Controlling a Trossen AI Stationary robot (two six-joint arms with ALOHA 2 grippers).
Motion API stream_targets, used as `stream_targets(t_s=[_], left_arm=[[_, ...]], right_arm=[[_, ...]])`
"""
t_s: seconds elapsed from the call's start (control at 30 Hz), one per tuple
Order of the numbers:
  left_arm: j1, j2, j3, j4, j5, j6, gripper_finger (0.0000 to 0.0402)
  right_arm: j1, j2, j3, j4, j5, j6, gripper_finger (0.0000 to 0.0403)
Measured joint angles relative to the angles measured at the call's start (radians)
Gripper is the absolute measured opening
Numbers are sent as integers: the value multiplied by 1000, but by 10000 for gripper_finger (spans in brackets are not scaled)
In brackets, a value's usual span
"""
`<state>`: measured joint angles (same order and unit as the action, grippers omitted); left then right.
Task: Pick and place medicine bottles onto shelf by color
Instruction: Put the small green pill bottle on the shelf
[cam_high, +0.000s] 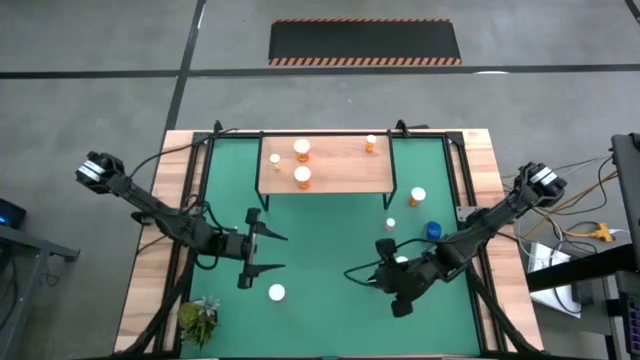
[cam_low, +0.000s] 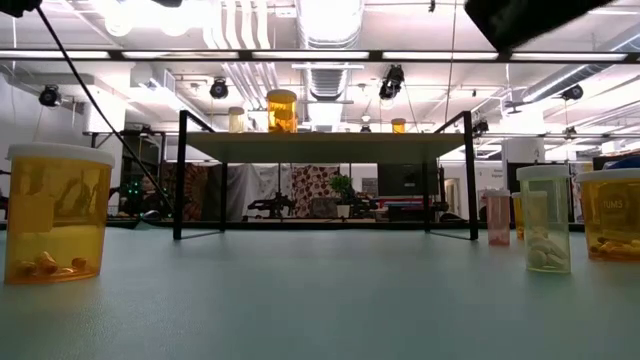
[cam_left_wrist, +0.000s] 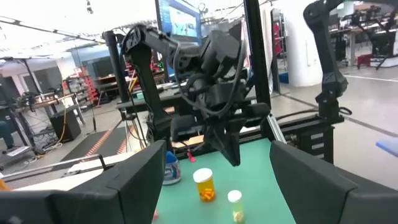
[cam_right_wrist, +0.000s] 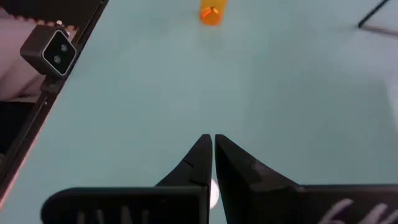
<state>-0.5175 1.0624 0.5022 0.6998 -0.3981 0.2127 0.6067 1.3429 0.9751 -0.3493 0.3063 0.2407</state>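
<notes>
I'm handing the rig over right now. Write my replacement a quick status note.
Left tool: open, empty, above the mat near a white-capped bottle.
Right tool: shut, empty, low over the mat.
Done: four bottles on the shelf.
Left: three white-capped bottles and the blue bottle on the right of the mat, plus the one near the left tool.

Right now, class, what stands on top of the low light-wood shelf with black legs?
Four white-capped medicine bottles stand on the shelf: two larger orange ones, a smaller orange one and a small pale one. From above, the board hides whatever lies beneath it.
</notes>
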Motion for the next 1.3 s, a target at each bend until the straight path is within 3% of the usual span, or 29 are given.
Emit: stream_targets(t_s=[0.27,0.43,0.6,0.8,1.0,1.3], left_arm=[[0,-2,12,20,0,1,270],[0,-2,12,64,0,2,270],[0,-2,11,80,0,2,270],[0,-2,10,87,0,2,270],[0,-2,10,99,0,3,270],[0,-2,10,101,0,3,270]], right_arm=[[7,-60,-109,22,0,130,72],[18,-36,-141,17,-6,174,143],[24,2,-142,36,-99,181,213],[23,75,-143,41,-95,170,265],[23,140,-143,109,-44,142,261],[8,145,-144,167,-26,154,186]])
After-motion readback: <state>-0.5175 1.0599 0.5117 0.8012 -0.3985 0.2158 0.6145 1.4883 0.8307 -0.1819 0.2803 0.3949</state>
